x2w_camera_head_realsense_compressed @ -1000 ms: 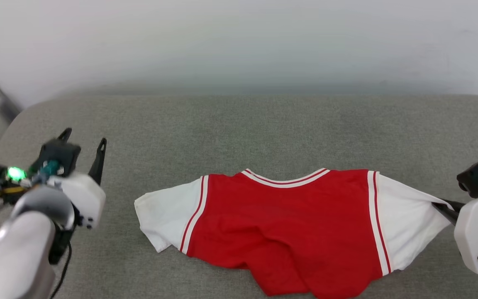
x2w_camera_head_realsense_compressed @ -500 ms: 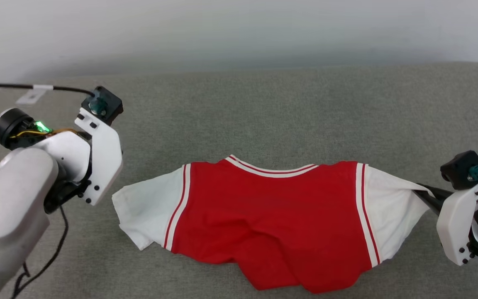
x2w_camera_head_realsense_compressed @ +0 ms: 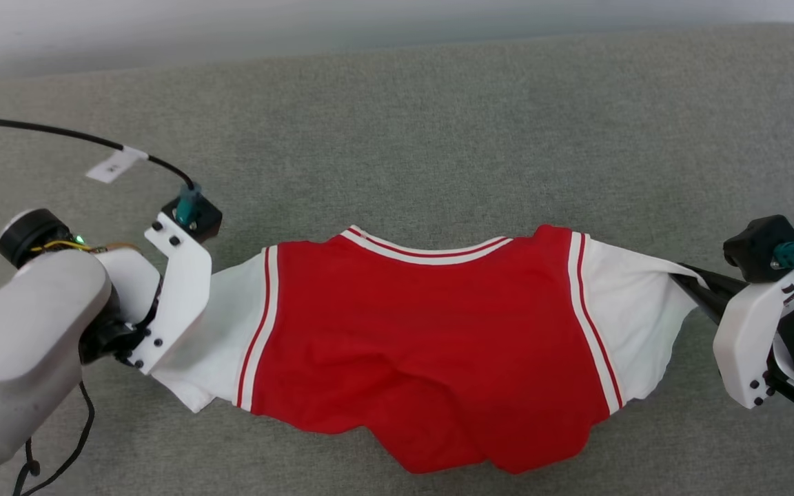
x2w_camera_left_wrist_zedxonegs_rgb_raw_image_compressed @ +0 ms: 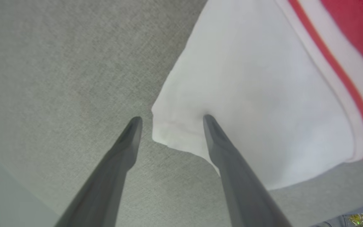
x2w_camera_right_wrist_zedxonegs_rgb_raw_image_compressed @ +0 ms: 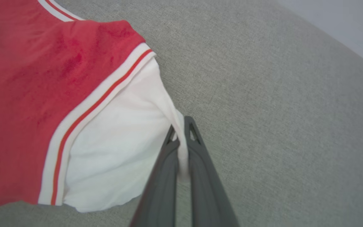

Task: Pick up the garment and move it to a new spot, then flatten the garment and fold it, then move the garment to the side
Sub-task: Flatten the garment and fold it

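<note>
Red T-shirt (x2w_camera_head_realsense_compressed: 424, 344) with white, stripe-trimmed sleeves lies spread, near hem rumpled; right claw (x2w_camera_right_wrist_zedxonegs_rgb_raw_image_compressed: 181, 132) clamps its right sleeve, left claw (x2w_camera_left_wrist_zedxonegs_rgb_raw_image_compressed: 172, 119) gapes astride the left sleeve's edge.

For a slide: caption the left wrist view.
Open left gripper straddles the shirt sleeve's corner on the grey cushion.

lighting: bright, even, diffuse, possibly from overhead. shadows: faint, soft-edged beneath the garment (x2w_camera_head_realsense_compressed: 424, 331). focus: left wrist view soft; wrist views bowed at edges.
</note>
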You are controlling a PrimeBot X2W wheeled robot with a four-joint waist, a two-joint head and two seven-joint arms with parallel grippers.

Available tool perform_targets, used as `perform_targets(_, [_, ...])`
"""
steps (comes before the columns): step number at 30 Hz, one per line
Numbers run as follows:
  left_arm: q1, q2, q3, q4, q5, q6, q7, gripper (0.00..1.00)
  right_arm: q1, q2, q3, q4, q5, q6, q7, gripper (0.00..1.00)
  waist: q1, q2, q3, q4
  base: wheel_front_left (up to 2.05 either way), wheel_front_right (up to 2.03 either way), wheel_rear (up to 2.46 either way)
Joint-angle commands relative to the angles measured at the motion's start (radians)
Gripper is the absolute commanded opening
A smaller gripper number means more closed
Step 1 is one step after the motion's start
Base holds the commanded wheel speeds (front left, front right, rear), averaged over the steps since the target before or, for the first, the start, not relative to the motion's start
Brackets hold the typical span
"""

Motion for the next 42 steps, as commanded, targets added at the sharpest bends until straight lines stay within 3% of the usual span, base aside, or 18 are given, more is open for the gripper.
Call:
perform_targets(1, [-0.015, 0.001, -0.030, 0.013, -0.008, 0.001, -0.002, 1.00, -0.019, 0.011, 0.000, -0.003, -0.003, -0.001, -0.004, 0.00, -0.0001, 0.0000, 0.021, -0.011, 0.00, 0.00, 0.00])
perform_targets(11, [-0.026, -0.010, -0.155, 0.065, -0.050, 0.002, -0.016, 1.00, -0.031, 0.019, 0.013, 0.004, -0.014, -0.001, -0.020, 0.00, -0.0001, 0.0000, 0.060, -0.011, 0.00, 0.00, 0.00])
perform_targets(12, [-0.028, -0.013, -0.160, 0.068, -0.054, 0.002, -0.023, 0.24, -0.032, 0.019, 0.014, 0.006, -0.013, -0.001, -0.020, 0.00, -0.0001, 0.0000, 0.061, -0.009, 0.00, 0.00, 0.00])
perform_targets(13, [-0.029, -0.016, -0.162, 0.073, -0.058, 0.002, -0.032, 0.00, -0.032, 0.020, 0.015, 0.010, -0.012, -0.001, -0.024, 0.00, -0.0001, 0.0000, 0.060, -0.007, 0.00, 0.00, 0.00])
perform_targets(18, [-0.036, -0.027, -0.165, 0.104, -0.085, 0.002, -0.090, 0.00, -0.029, 0.022, 0.018, 0.035, -0.006, -0.001, -0.048, 0.00, -0.0001, 0.0000, 0.012, 0.009, 0.00, 0.00, 0.00])
perform_targets(23, [-0.034, -0.053, -0.160, 0.120, -0.109, 0.002, -0.222, 0.00, -0.008, 0.011, 0.016, 0.073, 0.008, -0.001, -0.074, 0.00, -0.0001, 0.0000, -0.082, 0.036, 0.00, 0.00, 0.00])
perform_targets(32, [-0.054, -0.026, -0.165, 0.069, -0.097, 0.002, -0.413, 0.00, 0.034, -0.035, -0.022, 0.066, 0.037, -0.001, -0.080, 0.00, -0.0001, 0.0000, -0.235, 0.074, 0.00, 0.00, 0.00])
perform_targets(42, [-0.169, -0.046, -0.123, 0.037, -0.045, 0.007, -0.563, 0.00, -0.042, -0.092, -0.101, 0.004, 0.045, -0.001, -0.038, 0.00, -0.0001, 0.0000, -0.289, 0.094, 0.00, 0.00, 0.00])
